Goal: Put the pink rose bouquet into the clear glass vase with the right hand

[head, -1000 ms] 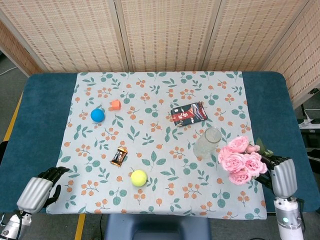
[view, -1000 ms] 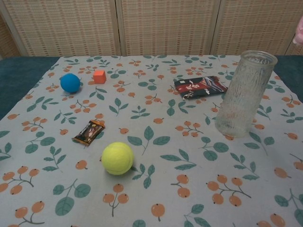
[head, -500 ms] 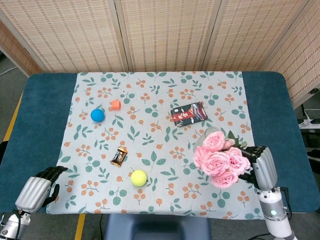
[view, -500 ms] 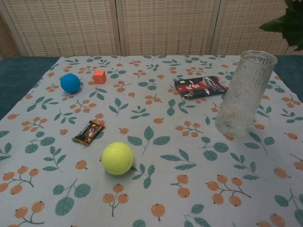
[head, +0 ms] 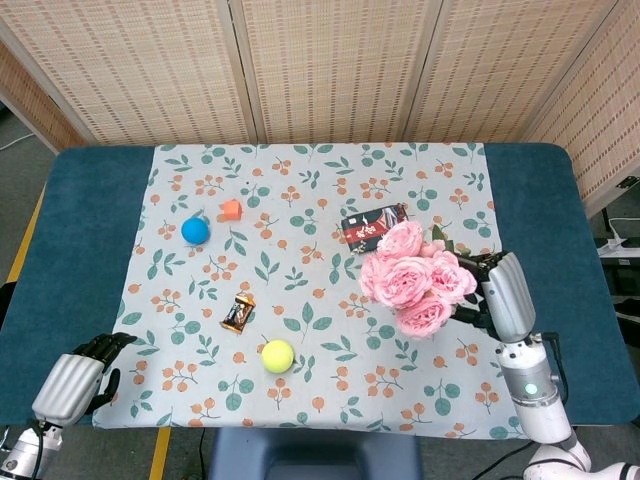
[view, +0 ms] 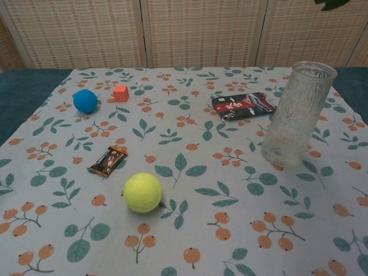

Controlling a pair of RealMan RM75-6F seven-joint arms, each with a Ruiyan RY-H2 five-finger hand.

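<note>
Aloft, right hand (head: 503, 290) grips pink rose bouquet (head: 412, 277).

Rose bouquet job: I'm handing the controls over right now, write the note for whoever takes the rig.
Right hand holds the rose bouquet in the air above the vase; in the head view the blooms hide the vase.
Left hand rests at the near left table edge, fingers curled, holding nothing.
The vase stands upright and empty on the cloth, right of the dark packet.
Done: bouquet picked up and carried over.
Left: point the stems down, lower them into the vase, let go.
</note>
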